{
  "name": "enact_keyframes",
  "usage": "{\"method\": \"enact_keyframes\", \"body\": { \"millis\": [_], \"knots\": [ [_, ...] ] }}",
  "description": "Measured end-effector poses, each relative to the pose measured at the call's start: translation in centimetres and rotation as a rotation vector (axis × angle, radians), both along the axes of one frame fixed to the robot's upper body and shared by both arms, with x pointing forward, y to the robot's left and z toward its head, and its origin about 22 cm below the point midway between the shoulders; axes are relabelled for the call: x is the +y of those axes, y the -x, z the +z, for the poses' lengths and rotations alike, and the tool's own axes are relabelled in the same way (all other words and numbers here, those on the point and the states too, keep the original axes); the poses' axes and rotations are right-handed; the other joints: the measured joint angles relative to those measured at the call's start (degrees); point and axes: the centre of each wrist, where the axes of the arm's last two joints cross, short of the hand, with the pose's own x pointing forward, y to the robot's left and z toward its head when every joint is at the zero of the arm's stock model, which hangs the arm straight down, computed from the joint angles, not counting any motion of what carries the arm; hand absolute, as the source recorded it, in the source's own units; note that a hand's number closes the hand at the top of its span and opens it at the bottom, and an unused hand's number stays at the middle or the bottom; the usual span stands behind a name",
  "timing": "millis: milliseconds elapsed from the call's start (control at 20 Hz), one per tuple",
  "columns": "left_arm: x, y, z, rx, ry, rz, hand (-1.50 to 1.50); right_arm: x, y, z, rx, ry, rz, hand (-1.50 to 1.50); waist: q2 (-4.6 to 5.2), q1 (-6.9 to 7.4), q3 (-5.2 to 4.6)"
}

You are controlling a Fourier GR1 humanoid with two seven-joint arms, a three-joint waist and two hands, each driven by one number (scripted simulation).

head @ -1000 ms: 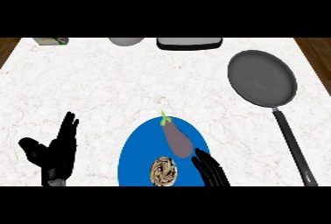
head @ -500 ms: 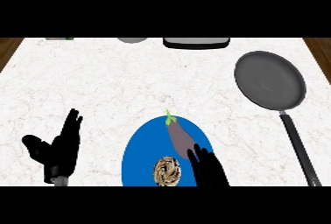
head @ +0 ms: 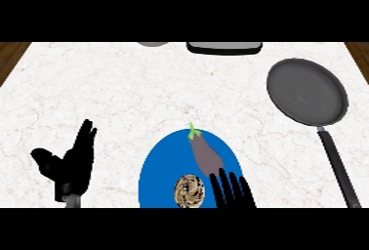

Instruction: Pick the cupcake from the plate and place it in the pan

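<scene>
While uncollected: cupcake (head: 190, 190) on your plate (head: 155, 168), six o'clock
Right hand (head: 231, 189): fingers straight, beside cupcake
Left hand (head: 71, 163): resting, fingers released
Pan (head: 307, 92): two o'clock, unfilled

An eggplant (head: 204, 152) lies on the white marble counter's (head: 130, 93) blue dish; 2 grey objects (head: 223, 47) sit at the far edge.

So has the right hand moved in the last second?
Yes. The right hand has shifted left over the plate, toward the cupcake, its fingers now overlapping the eggplant's near end.
</scene>
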Motion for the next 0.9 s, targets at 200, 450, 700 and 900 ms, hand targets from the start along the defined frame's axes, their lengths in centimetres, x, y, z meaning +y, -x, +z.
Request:
{"method": "enact_keyframes", "body": {
  "millis": [200,450,700,900],
  "knots": [
    [-0.1,-0.1,-0.1,-0.006,0.0,-0.002,0.0,1.2,-1.9,1.3,0.079,0.006,-0.016,-1.5,0.04,0.02,0.05],
    [0.1,-0.1,0.0,0.007,0.0,-0.003,0.0,2.4,-5.0,2.5,0.195,-0.064,-0.006,-1.5,-0.14,-0.2,0.07],
    [-0.1,0.0,-0.3,0.005,0.0,0.006,0.0,3.7,-6.9,3.3,0.238,-0.095,0.03,-1.5,-0.39,-0.63,0.16],
    [-0.2,0.0,-0.5,0.006,-0.001,0.01,0.0,4.2,-7.4,3.4,0.233,-0.106,0.037,-1.5,-0.54,-1.07,0.22]
  ]
}}
